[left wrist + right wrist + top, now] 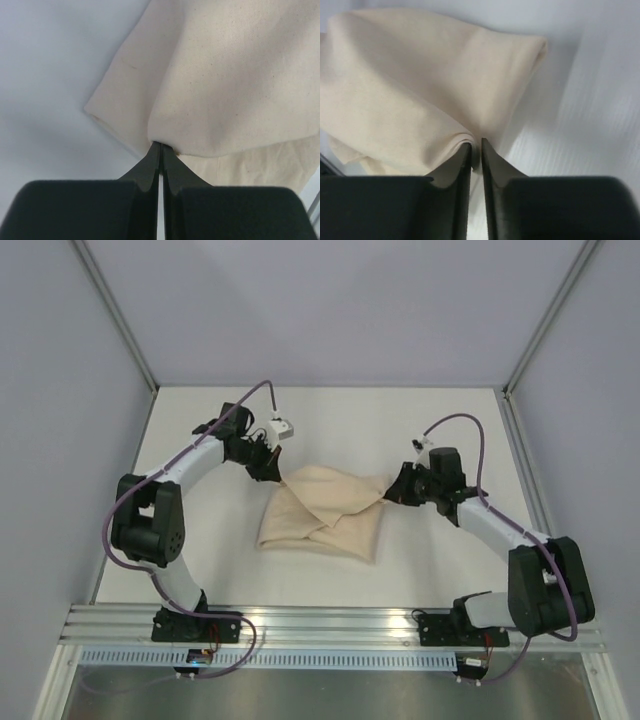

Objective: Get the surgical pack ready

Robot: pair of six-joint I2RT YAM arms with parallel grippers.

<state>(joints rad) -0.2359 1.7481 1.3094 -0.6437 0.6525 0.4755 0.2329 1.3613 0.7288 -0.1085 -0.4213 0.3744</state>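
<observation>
The left claw (160, 148) has its fingers pressed together on a pinch of the tan cloth (235, 75), which balloons out just beyond the tips in a lifted fold. A lower layer lies flat below that and to the claw's right. The right claw (475, 148) is nearly closed on a rounded fold of the same cloth. Only a thin slit shows between its fingers, and the bite looks shallow, right at the tips. From there the cloth runs forward and to that claw's left in a soft hump.

From above, the two claws hold the two far corners of the folded bundle, which lies on the table (420, 430) between them. No tray or instruments show, and I cannot tell whether any are wrapped inside.

This looks like the far edge being drawn out or laid over. It would go best with both claws moving together at equal height and a light, even tension. A hard pull apart risks the right corner slipping free.
</observation>
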